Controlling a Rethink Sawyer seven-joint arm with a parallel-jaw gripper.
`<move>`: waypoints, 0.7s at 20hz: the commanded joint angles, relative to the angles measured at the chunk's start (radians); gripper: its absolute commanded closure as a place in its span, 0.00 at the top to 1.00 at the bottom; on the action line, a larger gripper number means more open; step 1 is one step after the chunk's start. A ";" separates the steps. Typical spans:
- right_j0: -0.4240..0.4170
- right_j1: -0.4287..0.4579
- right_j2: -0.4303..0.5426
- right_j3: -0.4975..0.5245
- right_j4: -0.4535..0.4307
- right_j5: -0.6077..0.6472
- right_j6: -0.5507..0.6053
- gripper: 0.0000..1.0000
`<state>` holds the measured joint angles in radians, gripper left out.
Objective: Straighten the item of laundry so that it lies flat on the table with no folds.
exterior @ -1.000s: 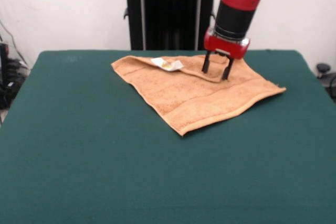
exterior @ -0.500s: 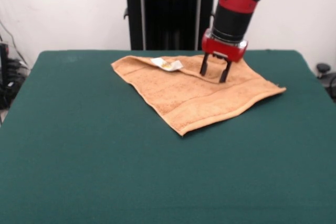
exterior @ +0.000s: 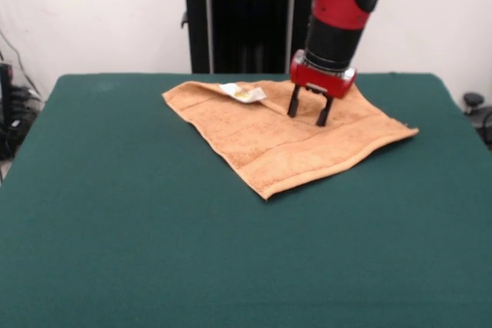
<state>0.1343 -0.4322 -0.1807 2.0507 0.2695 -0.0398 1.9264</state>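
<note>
The item of laundry [exterior: 284,140], an orange-tan towel, lies on the far half of the green table [exterior: 154,251]. It is folded over on itself along its far edge, and a small white label [exterior: 244,94] shows on that fold. My gripper [exterior: 307,117] hangs over the towel's far right part, right of the label. Its two black fingers [exterior: 293,105] are spread apart with nothing between them, tips at or just above the cloth; I cannot tell whether they touch it.
A black pedestal [exterior: 238,21] stands behind the table's far edge. Dark cables and gear [exterior: 11,113] sit off the table's left side, and a small black object [exterior: 473,101] off its right side.
The gripper has shifted a little to the left and slightly toward the camera over the towel. The towel itself has not moved.
</note>
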 commanded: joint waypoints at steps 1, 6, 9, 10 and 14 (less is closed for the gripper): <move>-0.001 0.083 0.100 -0.108 0.018 0.003 0.153 1.00; -0.001 0.077 0.101 -0.106 0.024 0.010 0.158 1.00; 0.005 0.073 0.095 -0.108 0.027 0.017 0.157 1.00; 0.006 0.070 0.093 -0.107 0.028 0.022 0.157 1.00; 0.027 0.075 0.067 -0.120 0.019 0.033 0.135 0.00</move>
<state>0.1443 -0.4315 -0.1827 2.0467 0.2698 -0.0403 1.9264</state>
